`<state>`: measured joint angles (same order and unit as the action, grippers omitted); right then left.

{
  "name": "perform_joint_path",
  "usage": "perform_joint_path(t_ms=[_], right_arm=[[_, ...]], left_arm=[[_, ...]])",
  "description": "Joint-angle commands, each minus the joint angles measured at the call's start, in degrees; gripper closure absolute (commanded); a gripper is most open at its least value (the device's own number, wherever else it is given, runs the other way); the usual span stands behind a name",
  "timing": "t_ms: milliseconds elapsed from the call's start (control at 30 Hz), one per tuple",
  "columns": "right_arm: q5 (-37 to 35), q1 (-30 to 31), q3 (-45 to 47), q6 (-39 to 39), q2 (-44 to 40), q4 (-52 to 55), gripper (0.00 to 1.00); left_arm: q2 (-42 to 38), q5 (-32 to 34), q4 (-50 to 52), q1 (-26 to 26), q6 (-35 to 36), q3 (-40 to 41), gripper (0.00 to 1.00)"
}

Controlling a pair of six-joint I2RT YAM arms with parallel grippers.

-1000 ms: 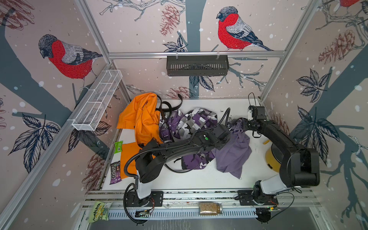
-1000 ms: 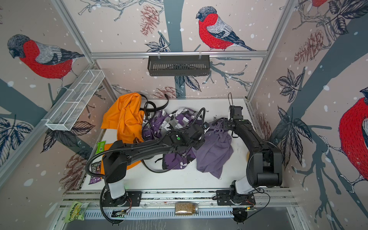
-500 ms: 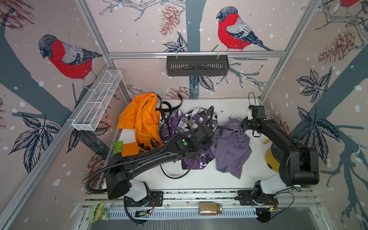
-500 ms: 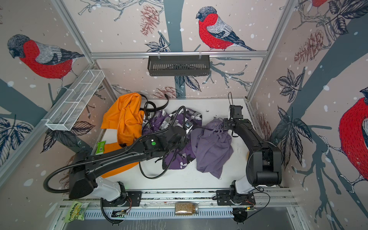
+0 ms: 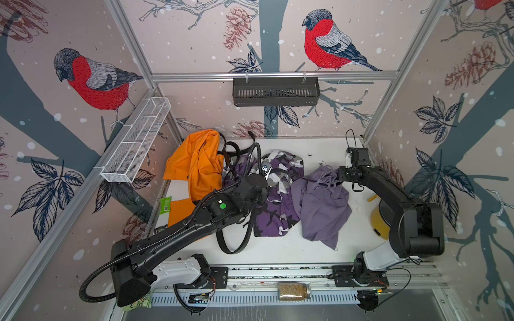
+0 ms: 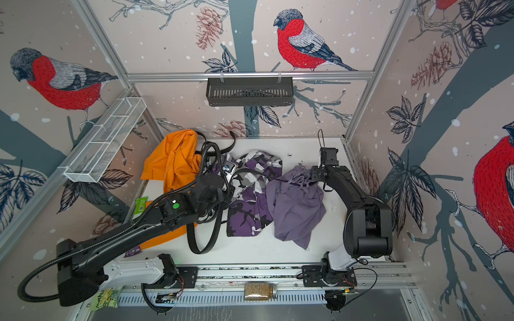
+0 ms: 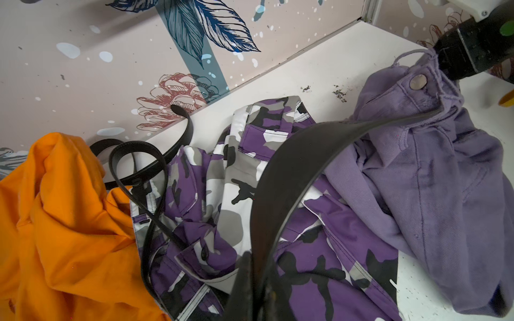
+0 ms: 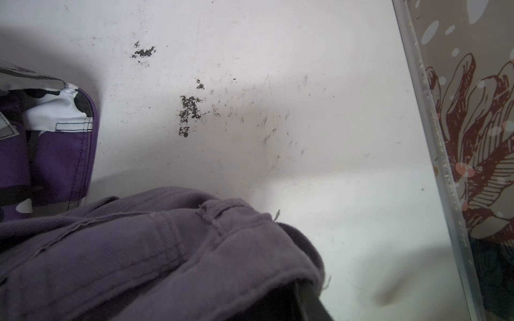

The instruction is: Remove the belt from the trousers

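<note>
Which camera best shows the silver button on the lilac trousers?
The left wrist view: the button is large and sharp on the lilac trousers. In both top views the trousers show, but the button is too small to find. The right wrist view shows only their fabric.

Bare counter (image 5: 292, 250) is lying open along the lower middle in both top views; orange cloth (image 5: 194, 164), camouflage trousers (image 5: 274, 214), lilac trousers (image 5: 322, 205) and the belt (image 7: 281, 172) are crowding the centre.
</note>
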<state>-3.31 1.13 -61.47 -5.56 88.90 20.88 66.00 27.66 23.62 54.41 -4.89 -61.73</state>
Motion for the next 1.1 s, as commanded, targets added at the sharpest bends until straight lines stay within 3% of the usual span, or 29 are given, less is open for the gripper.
perform_joint_path(t_ms=[0, 400, 1067], right_arm=[[-0.59, 0.10, -0.22, 0.82, 0.06, -0.10, 0.65], [-0.73, 0.03, -0.23, 1.00, 0.31, -0.06, 0.65], [-0.71, -0.95, -0.40, 1.26, 0.74, 0.42, 0.65]], left_arm=[[-1.53, 2.15, 0.41, -0.80, 0.36, 0.04, 1.00], [-8.45, 0.69, 2.07, -6.56, -0.01, 1.22, 1.00], [-19.71, 7.25, 4.45, -12.40, 2.42, -0.46, 1.00]])
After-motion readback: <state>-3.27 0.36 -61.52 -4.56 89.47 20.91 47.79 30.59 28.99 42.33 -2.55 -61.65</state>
